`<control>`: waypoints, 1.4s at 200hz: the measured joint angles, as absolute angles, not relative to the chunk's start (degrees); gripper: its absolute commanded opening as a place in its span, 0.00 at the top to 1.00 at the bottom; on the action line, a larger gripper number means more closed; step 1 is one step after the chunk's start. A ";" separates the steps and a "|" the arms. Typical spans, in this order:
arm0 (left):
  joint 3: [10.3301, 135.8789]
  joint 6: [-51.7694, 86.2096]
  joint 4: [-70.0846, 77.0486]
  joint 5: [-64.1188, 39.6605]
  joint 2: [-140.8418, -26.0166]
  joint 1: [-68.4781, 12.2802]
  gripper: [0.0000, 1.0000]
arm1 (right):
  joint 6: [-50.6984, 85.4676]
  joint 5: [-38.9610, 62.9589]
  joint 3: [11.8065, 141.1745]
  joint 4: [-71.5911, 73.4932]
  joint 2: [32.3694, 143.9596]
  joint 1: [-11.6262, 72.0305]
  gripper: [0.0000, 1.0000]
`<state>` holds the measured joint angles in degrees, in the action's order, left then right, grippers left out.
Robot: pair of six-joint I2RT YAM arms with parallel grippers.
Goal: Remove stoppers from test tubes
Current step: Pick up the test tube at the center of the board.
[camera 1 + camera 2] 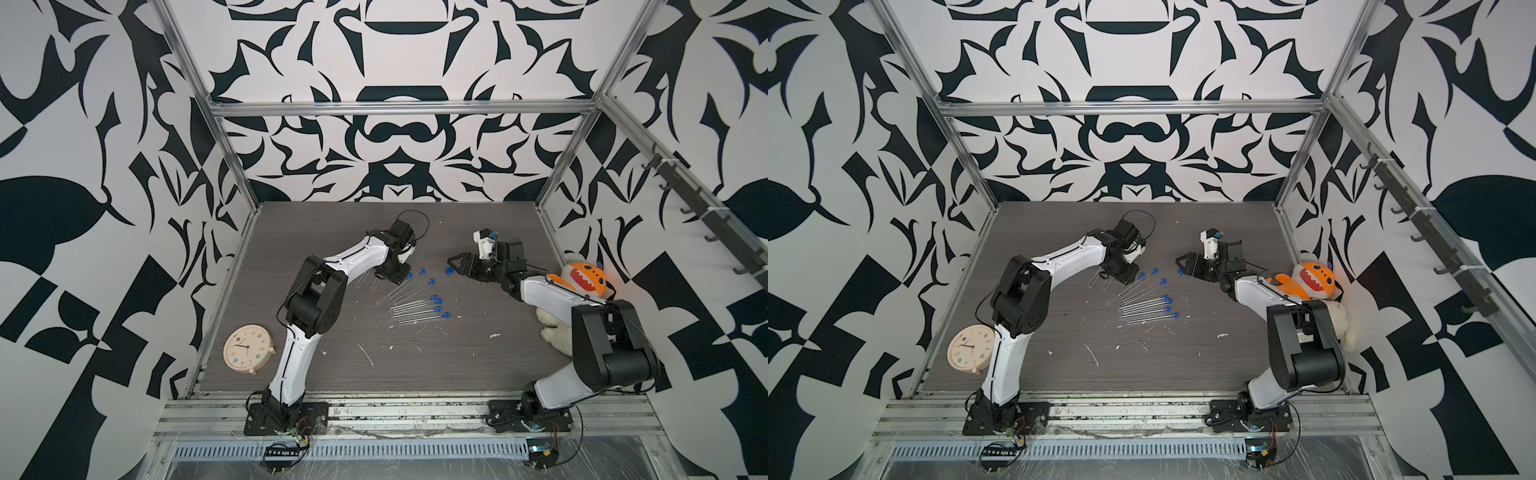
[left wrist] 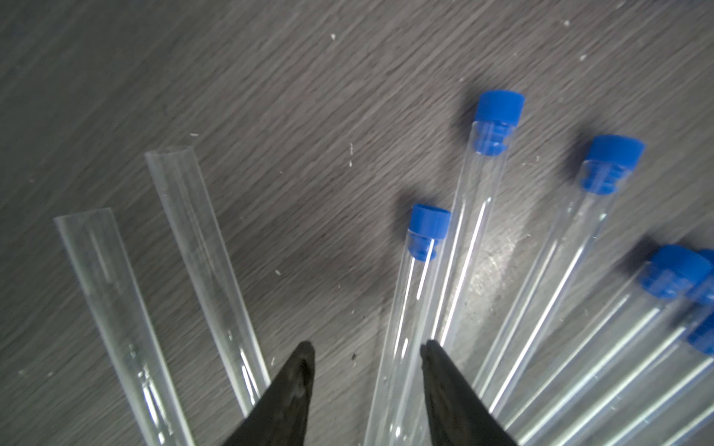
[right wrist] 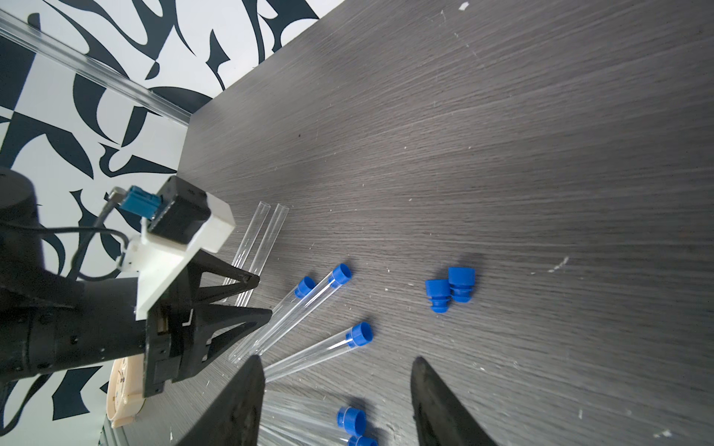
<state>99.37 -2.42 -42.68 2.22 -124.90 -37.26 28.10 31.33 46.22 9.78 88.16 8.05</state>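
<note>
Though 2 uncapped, test tubes (image 2: 471, 231) clear w/ blue stoppers (image 2: 499, 108).

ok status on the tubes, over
Left hand open over a stoppered tube. Right hand open, empty. Two tubes bare, two stoppers loose, the rest stoppered. Nothing in the way.
</note>
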 measured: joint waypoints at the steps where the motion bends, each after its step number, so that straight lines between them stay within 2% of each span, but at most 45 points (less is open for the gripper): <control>1: 99.37 -2.42 -42.68 2.24 -124.92 -37.26 0.52 | 28.10 31.33 46.22 9.76 88.16 8.05 0.40; 118: 96.99 -2.83 -42.48 4.58 -125.34 -38.22 0.51 | 27.92 31.31 46.24 9.69 86.39 7.97 0.39; 159: 96.18 -3.20 -41.63 4.84 -125.43 -38.44 0.64 | 28.10 31.33 46.57 8.95 86.39 7.97 0.36; 186: 94.65 -3.25 -39.55 4.89 -124.77 -38.54 0.79 | 28.36 31.31 46.65 8.86 86.39 7.97 0.34; 210: 94.45 -3.38 -38.81 4.86 -124.66 -38.54 0.88 | 28.56 31.29 46.65 8.86 86.39 7.94 0.34; 280: 94.45 -2.22 -39.46 0.95 -122.98 -38.63 0.95 | 28.14 33.36 46.70 8.95 86.59 8.91 0.34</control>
